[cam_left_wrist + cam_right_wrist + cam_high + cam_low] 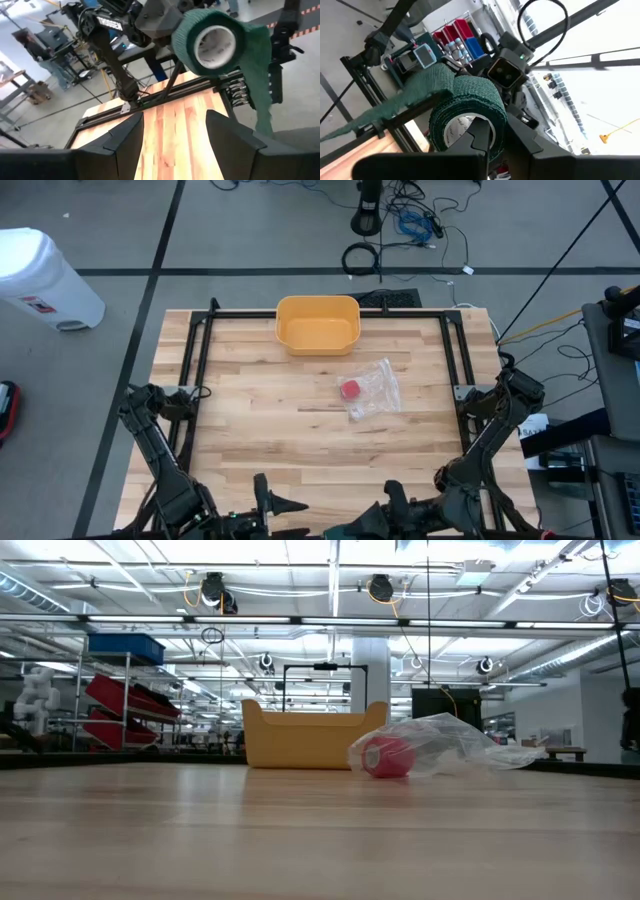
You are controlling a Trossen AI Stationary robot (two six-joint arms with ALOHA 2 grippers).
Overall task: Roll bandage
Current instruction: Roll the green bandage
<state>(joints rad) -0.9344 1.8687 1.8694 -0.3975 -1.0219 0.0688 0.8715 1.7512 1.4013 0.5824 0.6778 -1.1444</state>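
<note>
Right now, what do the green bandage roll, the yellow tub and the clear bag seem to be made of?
Green bandage roll: probably stretchy crepe-like fabric, matte, with a woven texture, on a white, perhaps cardboard, core.
Yellow tub: likely moulded plastic, smooth, with an even colour and rounded corners.
Clear bag: thin plastic film, glossy and crinkled; a red item shows through it.

1. Both arms are dark, almost black, and built from jointed tube-like links; the left arm [150, 435] and the right arm [495, 425] look the same in the high view.
2. The left gripper [175, 137] has two broad, flat, matte black fingers [125, 140] with angled edges.
3. The right gripper [495, 135] has black fingers with smooth edges.
4. One arm link carries white letters.
5. The wrist camera housing [506, 70] is black with a small green light.
</note>
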